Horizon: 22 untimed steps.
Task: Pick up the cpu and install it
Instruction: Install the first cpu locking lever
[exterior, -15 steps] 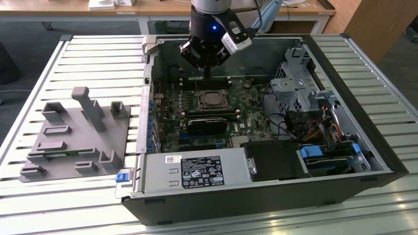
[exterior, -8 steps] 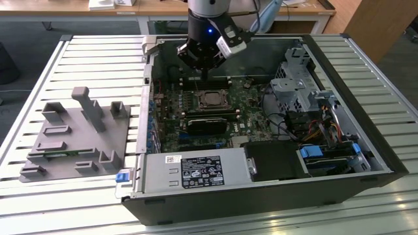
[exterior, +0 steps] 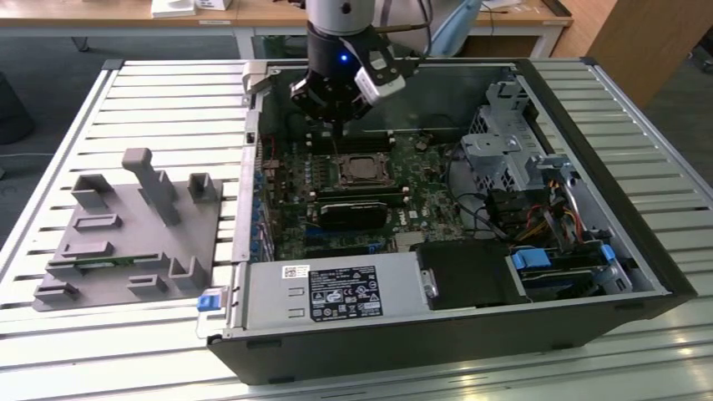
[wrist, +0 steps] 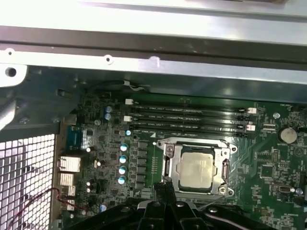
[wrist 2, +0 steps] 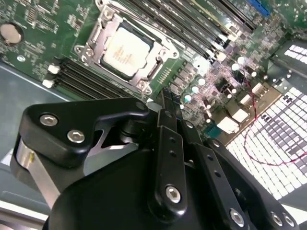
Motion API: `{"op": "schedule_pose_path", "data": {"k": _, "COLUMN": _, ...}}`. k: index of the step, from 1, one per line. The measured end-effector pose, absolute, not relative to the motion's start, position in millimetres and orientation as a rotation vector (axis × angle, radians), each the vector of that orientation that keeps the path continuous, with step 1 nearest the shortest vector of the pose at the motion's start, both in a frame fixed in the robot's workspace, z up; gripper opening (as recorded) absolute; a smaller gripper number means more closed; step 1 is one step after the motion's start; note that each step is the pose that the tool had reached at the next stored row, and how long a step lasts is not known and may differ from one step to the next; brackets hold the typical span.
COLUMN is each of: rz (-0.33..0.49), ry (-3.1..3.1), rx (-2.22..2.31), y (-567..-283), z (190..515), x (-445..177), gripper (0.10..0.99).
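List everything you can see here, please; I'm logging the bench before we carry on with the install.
cpu: one, silvery-grey, seated in the motherboard's socket frame, nothing holding it.
motherboard: one, green, flat inside the case.
memory slots: a row of long black ones, beside the socket in both wrist views.
computer case: one, black and grey, lying open on the table.
power supply: one, grey with a label, at the case's near edge.
fixture tray: one, grey with upright pegs, at the exterior view's left of the case.
table: one, slatted, pale metal.
pincer: one, black, hanging just above the board beside the socket, fingers together on nothing.
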<state>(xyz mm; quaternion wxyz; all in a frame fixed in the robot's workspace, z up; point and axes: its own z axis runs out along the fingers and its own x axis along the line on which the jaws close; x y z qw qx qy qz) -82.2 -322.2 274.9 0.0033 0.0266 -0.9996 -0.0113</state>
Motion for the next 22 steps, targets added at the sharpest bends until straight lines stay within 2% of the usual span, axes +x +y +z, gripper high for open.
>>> {"op": "schedule_pose_path", "data": {"k": 9, "rz": -0.035, "ry": -3.134, "rx": 0.084, "y": -317.3, "z": 271.2, "x": -93.0, "gripper": 0.106}}
{"op": "schedule_pose_path", "data": {"k": 22, "rz": -0.035, "ry": -3.134, "rx": 0.08, "y": -293.6, "z": 261.5, "x": -100.2, "gripper": 0.106}}
